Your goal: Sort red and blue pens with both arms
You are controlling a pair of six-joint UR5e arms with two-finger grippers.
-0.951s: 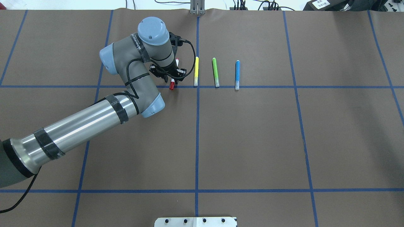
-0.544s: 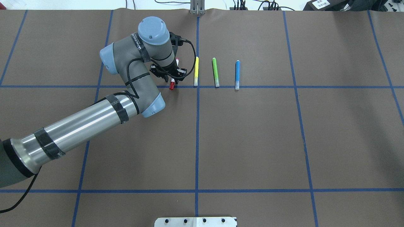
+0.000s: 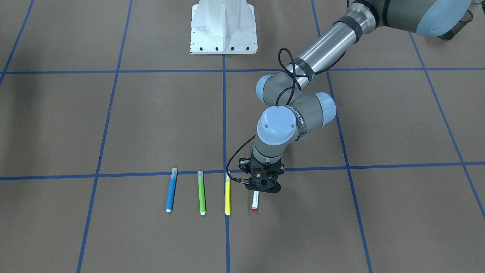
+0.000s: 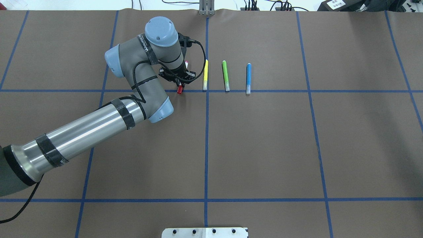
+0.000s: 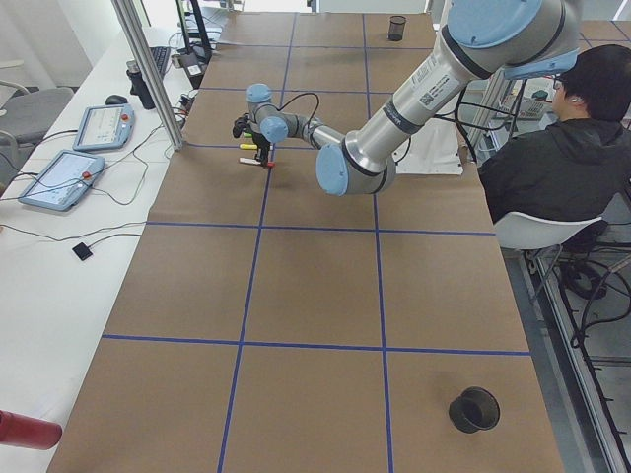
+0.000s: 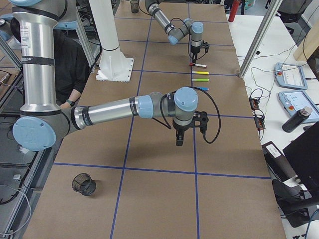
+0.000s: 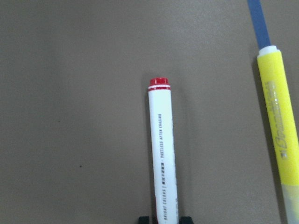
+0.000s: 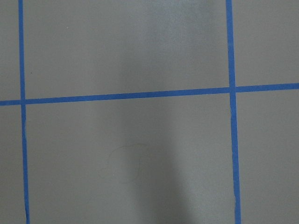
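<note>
**Left gripper** (image 3: 262, 186): pointed straight down at the table (image 4: 264, 148). In the wrist view its black fingertips (image 7: 144, 219) sit against either side of the red pen (image 7: 162, 154), with no gap visible. Judged clamped on the barrel. I cannot tell whether the pen has left the surface.

**Held item:** the white barrel runs lengthwise out from between the jaws. The red end band is on the side away from the robot and the red cap pokes out on the robot's side.

**Immediate surroundings:** the yellow marker (image 7: 280, 140) lies just beside the gripper on its right, parallel to the pen and not touching it. Its tip meets a blue tape line (image 7: 259, 23).

**Further right of the gripper:** the green marker (image 3: 202, 193), then the blue pen (image 3: 171, 191), each apart from its neighbour.

**Right gripper** (image 6: 180, 141): hangs over bare table, well apart from all four items. Jaws are wide open.

**Assessment:** step in hand is the pick-up of the red pen, and sorting has hardly begun.

**Recommendation:**
- Raise vertically before any sideways travel, because the yellow marker is close enough to be clipped.
- Keep the wrist level.
- Watch for the barrel swivelling in the jaws if the hold is off-centre.
</note>
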